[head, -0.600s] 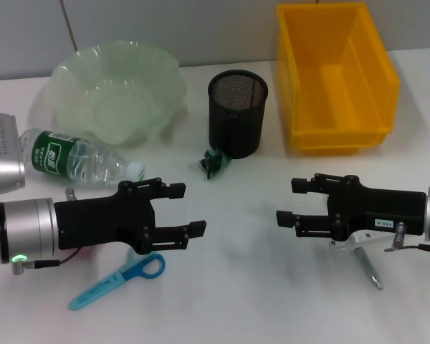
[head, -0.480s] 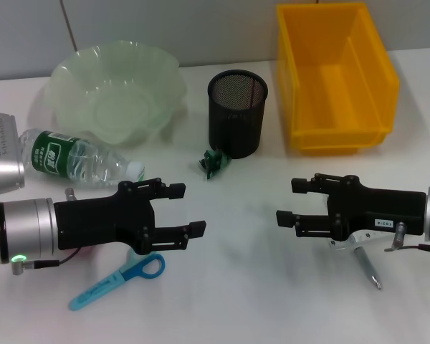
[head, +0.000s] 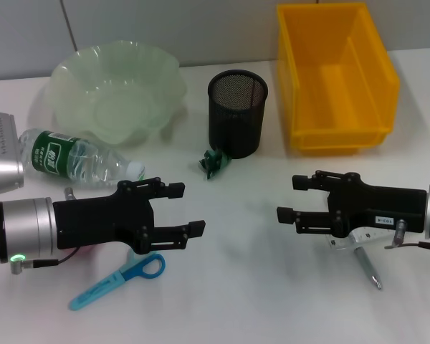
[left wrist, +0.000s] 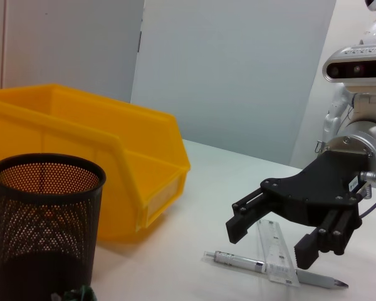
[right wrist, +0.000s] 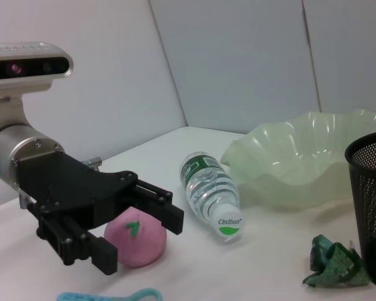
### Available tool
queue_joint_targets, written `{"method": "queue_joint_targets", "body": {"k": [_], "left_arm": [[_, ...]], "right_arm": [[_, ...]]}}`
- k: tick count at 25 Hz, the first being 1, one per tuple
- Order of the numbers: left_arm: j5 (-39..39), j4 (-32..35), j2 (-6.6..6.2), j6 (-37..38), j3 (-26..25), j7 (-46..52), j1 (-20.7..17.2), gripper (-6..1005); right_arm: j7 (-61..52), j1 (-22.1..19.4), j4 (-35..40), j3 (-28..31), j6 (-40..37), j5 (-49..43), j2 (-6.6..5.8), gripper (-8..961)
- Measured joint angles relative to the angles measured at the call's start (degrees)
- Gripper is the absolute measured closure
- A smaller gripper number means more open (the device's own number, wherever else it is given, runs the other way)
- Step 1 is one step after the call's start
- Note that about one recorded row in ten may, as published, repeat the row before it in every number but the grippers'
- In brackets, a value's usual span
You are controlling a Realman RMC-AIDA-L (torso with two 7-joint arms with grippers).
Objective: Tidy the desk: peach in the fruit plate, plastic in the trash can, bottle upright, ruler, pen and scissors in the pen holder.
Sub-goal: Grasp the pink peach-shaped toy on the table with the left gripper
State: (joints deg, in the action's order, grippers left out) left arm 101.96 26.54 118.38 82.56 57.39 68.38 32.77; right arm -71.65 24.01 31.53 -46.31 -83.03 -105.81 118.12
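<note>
White desk: left gripper spread above peach; right gripper spread above pen, ruler; bottle lying; scissors; green plastic beside pen holder.

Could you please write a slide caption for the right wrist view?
Open left hand hovers over pink peach, beside a lying bottle.

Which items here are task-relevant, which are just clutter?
Task items:
peach
fruit plate
plastic scrap
yellow bin, presumably the trash can
bottle, lying down
ruler
pen
scissors
pen holder

Not task items:
None visible on the table; left tool and right tool hover open, empty.
</note>
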Motion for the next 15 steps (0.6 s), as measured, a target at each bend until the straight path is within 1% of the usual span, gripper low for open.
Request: {"method": "queue_joint_targets", "body": {"k": [4, 5, 6, 7, 10, 11, 12, 15], "left_arm": [[0.02, 1.37, -0.01, 1.22, 0.01, 1.13, -0.01, 200], [1.14, 5.33, -0.04, 3.27, 0.01, 4.57, -0.28, 200], [1.82, 6.63, -0.04, 3.44, 0.01, 5.64, -0.43, 200], [4.35, 10.65, -0.09, 3.71, 0.02, 9.21, -0.95, 201], [4.35, 10.65, -0.09, 3.71, 0.02, 9.21, -0.95, 201], [11.49, 19.59, -0.15, 3.62, 0.0, 17.61, -1.81, 201], [17.19, 25.51, -0.16, 4.03, 0.0, 23.54, -2.02, 201], [22.39, 30.68, -0.16, 4.71, 0.0, 28.23, -2.21, 201]], "right_arm": [[-0.01, 0.02, 0.0, 0.0, 0.3, 0.0, 0.0, 158], [-0.02, 0.03, -0.03, 0.0, 0.31, 0.0, 0.0, 158], [-0.04, 0.04, -0.03, 0.0, 0.32, 0.0, 0.0, 158], [-0.09, 0.03, 0.0, -0.01, 0.33, 0.0, 0.0, 158], [-0.11, -0.01, 0.05, 0.0, 0.33, -0.02, 0.0, 158], [-0.12, -0.02, 0.05, 0.0, 0.33, -0.06, 0.0, 158], [-0.13, -0.05, 0.12, 0.0, 0.33, -0.2, 0.0, 158], [-0.14, -0.09, 0.22, -0.01, 0.33, -0.25, 0.0, 158]]}}
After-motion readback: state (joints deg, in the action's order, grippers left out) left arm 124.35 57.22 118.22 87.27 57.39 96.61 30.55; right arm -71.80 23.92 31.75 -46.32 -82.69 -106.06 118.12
